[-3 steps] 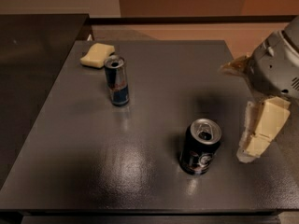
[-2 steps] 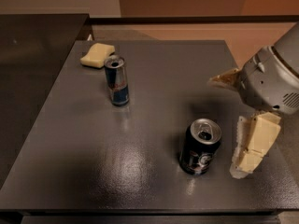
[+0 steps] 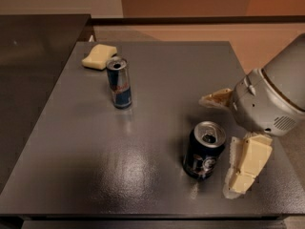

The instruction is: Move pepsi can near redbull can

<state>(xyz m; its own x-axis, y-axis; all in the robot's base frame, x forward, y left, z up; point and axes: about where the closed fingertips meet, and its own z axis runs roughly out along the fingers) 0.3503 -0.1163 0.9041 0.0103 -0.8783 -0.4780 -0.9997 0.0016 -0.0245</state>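
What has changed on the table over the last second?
The gripper has moved left and toward the camera, closing in on the pepsi can. It is open, just to the can's right, and has not taken hold of anything. The pepsi can, redbull can and yellow sponge stayed where they were.

pepsi can (image 3: 204, 151): a pale round logo low on the black side, facing the camera; any lettering around it is too blurred to read
redbull can (image 3: 119, 82): a red marking across the blue-and-silver side, which cannot be made out as words
gripper (image 3: 214, 147): no readable marking on its grey housing or pale fingers; it sits at the right side of the table, fingers spread, one behind the pepsi can and one just to its right
Readable text overall: none
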